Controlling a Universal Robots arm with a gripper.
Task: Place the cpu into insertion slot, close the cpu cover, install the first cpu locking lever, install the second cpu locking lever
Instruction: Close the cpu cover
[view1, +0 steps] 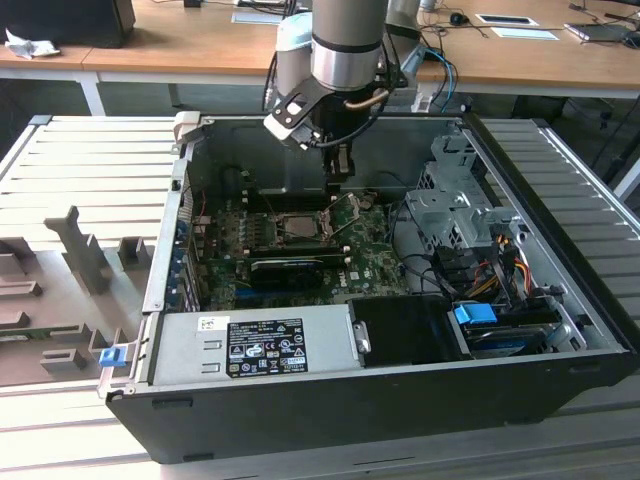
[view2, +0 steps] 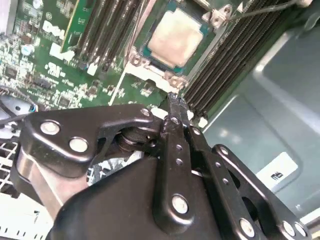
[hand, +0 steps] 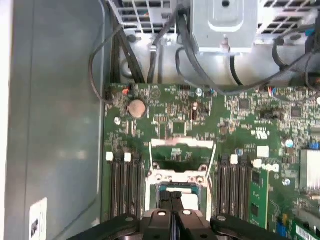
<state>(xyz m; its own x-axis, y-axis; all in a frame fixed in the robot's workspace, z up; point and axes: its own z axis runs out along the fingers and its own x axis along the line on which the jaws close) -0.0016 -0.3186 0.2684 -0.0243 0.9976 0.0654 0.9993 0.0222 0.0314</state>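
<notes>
Silvery-beige, the cpu (view2: 175, 39) sits in the insertion slot (view2: 152, 70). We see the tool (view2: 173, 102) clenched, its jaws pressed together, just beside the slot's silver rim.

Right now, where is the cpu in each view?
Exterior view: cpu at mid-board, near the gripper tip.
Second wrist view: pale square just past the gripper.
First wrist view: partly hidden behind the gripper.
Shared landmark: the memory slots flanking it.
</notes>
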